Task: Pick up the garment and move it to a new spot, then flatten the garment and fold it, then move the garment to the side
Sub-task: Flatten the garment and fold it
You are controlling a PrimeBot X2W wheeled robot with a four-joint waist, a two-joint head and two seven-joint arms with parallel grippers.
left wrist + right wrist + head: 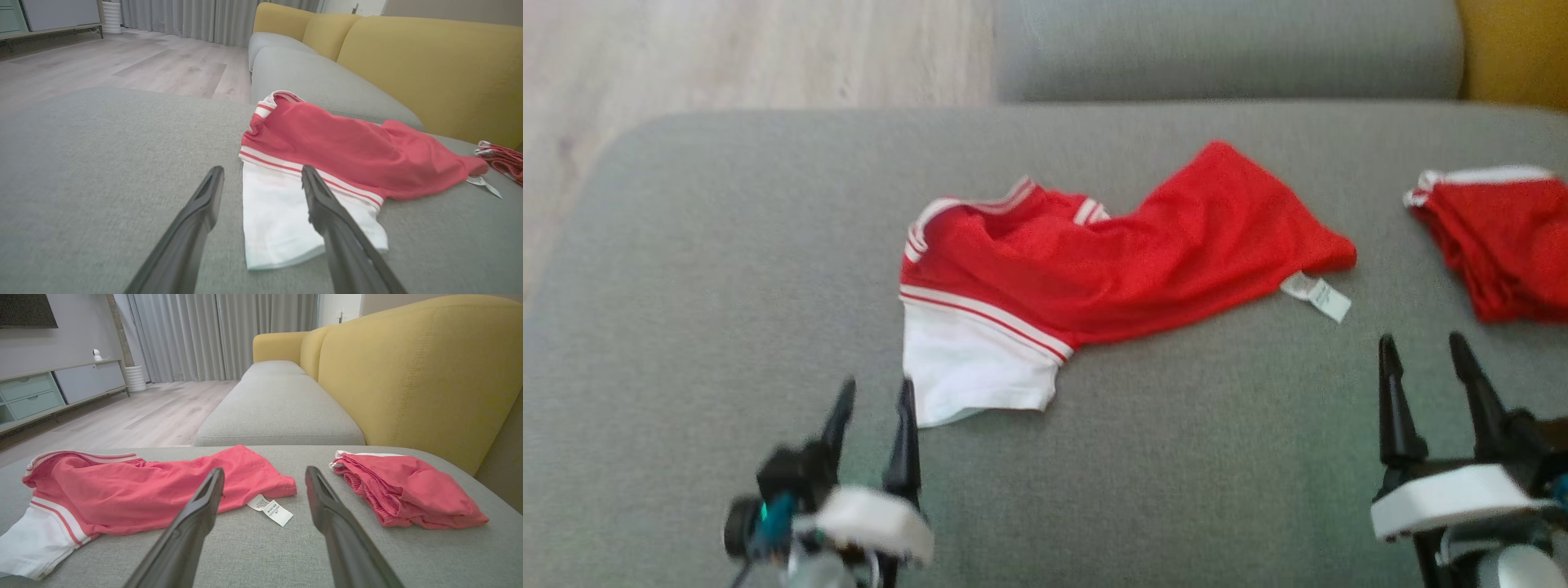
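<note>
The garment (1094,261) is red with white stripes and a white end panel, lying loosely spread and rumpled on the grey sofa seat (727,286), a white label at its right edge. The left wrist view shows the garment (339,151) ahead, its white panel between and behind the fingers. In the right wrist view the garment (143,490) lies ahead to the left. My left gripper (876,396) hovers open just left of the white corner, holding nothing. My right gripper (1419,349) stands open to the right of the label, empty.
A second red garment (1503,245), folded, lies at the seat's right side, also seen as the folded garment (404,490). Yellow backrest (408,375) rises beyond it. Another grey cushion (1225,49) lies behind. Wooden floor (727,57) lies past the seat's left edge.
</note>
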